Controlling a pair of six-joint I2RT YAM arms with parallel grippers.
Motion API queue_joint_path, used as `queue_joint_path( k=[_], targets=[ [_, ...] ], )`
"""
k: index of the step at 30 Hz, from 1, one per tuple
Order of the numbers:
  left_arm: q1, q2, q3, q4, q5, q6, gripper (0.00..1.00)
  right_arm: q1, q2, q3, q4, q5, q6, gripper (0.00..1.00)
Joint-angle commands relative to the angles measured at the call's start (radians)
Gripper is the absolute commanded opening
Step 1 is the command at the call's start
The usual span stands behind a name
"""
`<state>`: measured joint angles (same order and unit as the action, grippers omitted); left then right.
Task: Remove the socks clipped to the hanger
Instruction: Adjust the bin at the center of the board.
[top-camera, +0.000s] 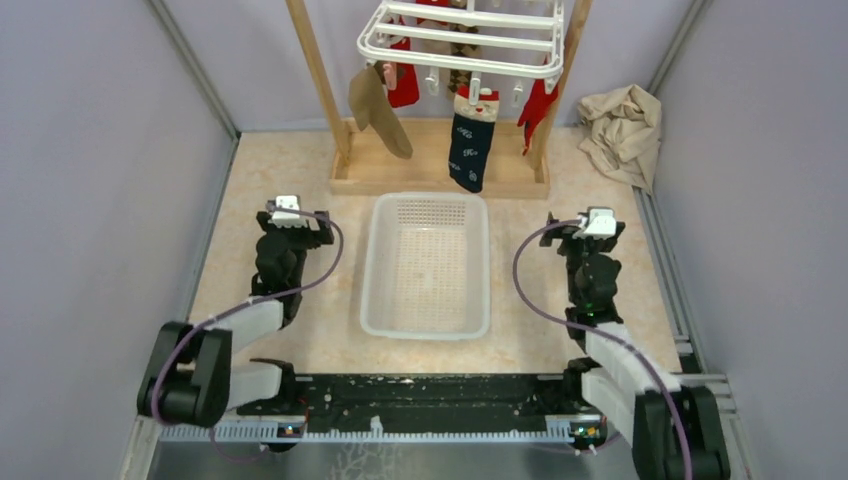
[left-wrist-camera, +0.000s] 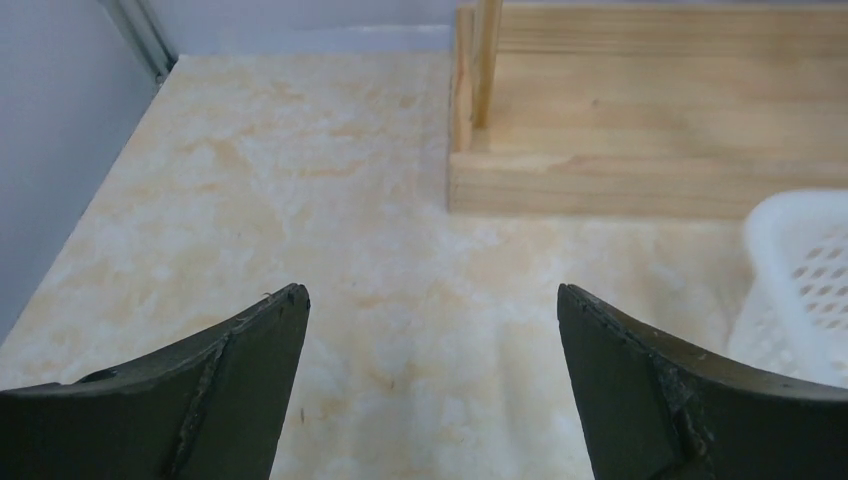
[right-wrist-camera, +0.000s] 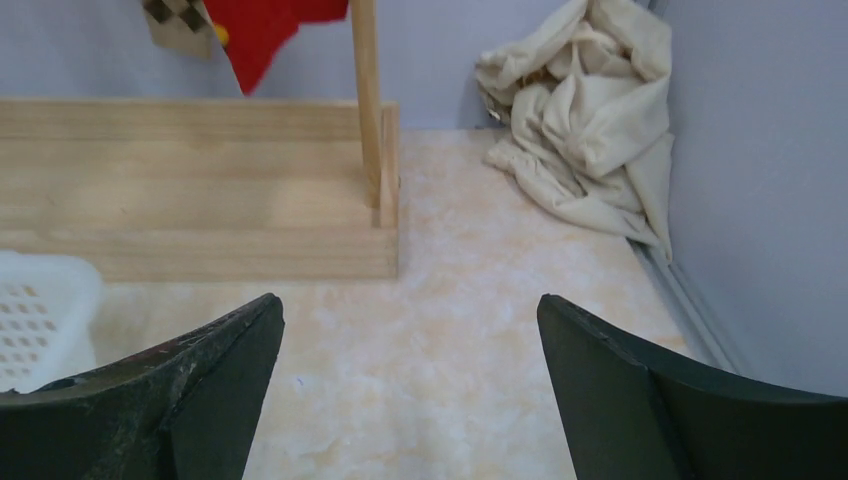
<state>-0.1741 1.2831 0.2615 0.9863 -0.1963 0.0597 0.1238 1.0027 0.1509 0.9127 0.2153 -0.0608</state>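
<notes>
The white hanger (top-camera: 462, 38) hangs at the top centre between two wooden posts. A tan sock (top-camera: 378, 112), a navy sock (top-camera: 470, 148) and red socks (top-camera: 537, 108) dangle from its clips, with a diamond-patterned one (top-camera: 461, 78) behind. A red sock tip (right-wrist-camera: 268, 30) also shows in the right wrist view. My left gripper (top-camera: 296, 222) is open and empty, well above the table left of the basket; its fingers (left-wrist-camera: 225, 385) frame bare table. My right gripper (top-camera: 584, 232) is open and empty, right of the basket; its fingers (right-wrist-camera: 205, 385) frame bare table.
A white perforated basket (top-camera: 375, 262) lies between the arms, seen also in the wrist views (left-wrist-camera: 800, 260) (right-wrist-camera: 40, 300). The wooden frame base (top-camera: 440, 180) stands behind it. A crumpled cream cloth (top-camera: 622, 130) lies in the back right corner. Grey walls close both sides.
</notes>
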Motion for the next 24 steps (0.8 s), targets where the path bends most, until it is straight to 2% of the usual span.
queue_joint_path(
  k=[1, 3, 6, 9, 11, 13, 17, 20, 24],
  targets=[
    [-0.009, -0.14, 0.156, -0.425, 0.039, -0.176, 0.99, 0.03, -0.288, 0.147, -0.431, -0.003, 0.024, 0.99],
    [-0.017, -0.194, 0.206, -0.524, 0.097, -0.225, 0.99, 0.037, -0.399, 0.2, -0.604, -0.007, 0.067, 0.99],
    [-0.038, -0.266, 0.258, -0.617, 0.15, -0.291, 0.99, 0.037, -0.514, 0.275, -0.75, 0.001, 0.203, 0.99],
    [-0.062, -0.335, 0.321, -0.684, 0.17, -0.366, 0.99, 0.037, -0.565, 0.389, -0.9, -0.108, 0.258, 0.99],
    [-0.062, -0.363, 0.383, -0.771, 0.211, -0.425, 0.99, 0.037, -0.567, 0.429, -0.927, -0.179, 0.3, 0.99],
    [-0.062, -0.367, 0.444, -0.828, 0.314, -0.407, 0.99, 0.037, -0.547, 0.441, -0.921, -0.211, 0.356, 0.99],
    [-0.062, -0.351, 0.578, -1.011, 0.32, -0.444, 0.99, 0.037, -0.492, 0.434, -0.943, -0.188, 0.56, 0.99],
    [-0.057, -0.331, 0.64, -1.133, 0.297, -0.446, 0.99, 0.037, -0.424, 0.467, -0.948, -0.28, 0.549, 0.99],
    [-0.034, -0.293, 0.64, -1.224, 0.335, -0.552, 0.99, 0.037, -0.227, 0.581, -1.042, -0.389, 0.501, 0.98]
  ],
)
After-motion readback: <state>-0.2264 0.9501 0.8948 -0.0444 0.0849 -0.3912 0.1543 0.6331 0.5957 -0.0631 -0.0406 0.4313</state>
